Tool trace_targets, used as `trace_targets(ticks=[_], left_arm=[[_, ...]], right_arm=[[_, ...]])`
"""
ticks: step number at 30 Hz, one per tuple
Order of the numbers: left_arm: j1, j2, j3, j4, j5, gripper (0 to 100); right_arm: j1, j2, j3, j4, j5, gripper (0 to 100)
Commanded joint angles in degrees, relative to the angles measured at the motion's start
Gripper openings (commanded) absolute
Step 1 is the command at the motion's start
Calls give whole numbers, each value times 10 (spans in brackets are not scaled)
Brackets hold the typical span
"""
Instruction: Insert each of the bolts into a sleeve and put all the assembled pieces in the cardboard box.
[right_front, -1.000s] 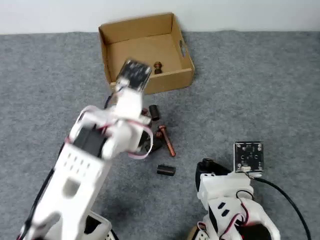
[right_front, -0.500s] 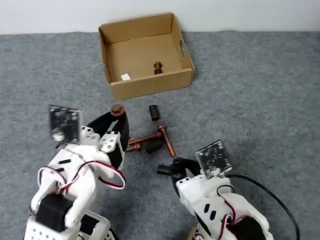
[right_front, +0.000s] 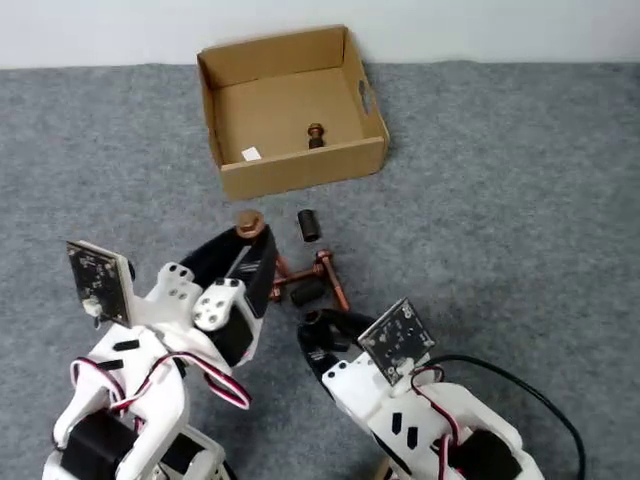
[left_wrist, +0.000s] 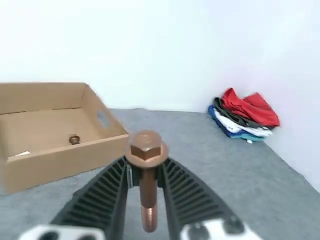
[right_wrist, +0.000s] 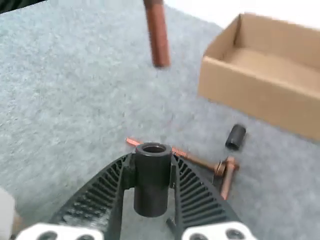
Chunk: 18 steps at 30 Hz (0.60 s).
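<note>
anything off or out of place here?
Nothing damaged or spilled. Small oddities: a white scrap lies inside the cardboard box, and on the carpet one loose bolt lies head to head against another bolt, at an angle.

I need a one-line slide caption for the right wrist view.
Right gripper with jaws shut on a black sleeve; copper bolt ahead, cardboard box beyond.

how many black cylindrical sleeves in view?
3 sleeves: one in the right end effector, one on the grey carpet near the cardboard box, one beside the loose copper bolts. The box's piece may hide another.
</note>
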Motion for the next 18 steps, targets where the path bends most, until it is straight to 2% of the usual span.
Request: trace_targets(ticks=[1, 11, 18], left_arm=[[13, -1, -2, -23, 5, 5], [25, -2, -2, -20, 5, 5], [55, -5, -7, 31, 5, 5]], right_arm=[[-5, -5, -5, -44, 29, 9], [-5, -5, -8, -76, 49, 8], [-3, -5, -8, -75, 49, 8]])
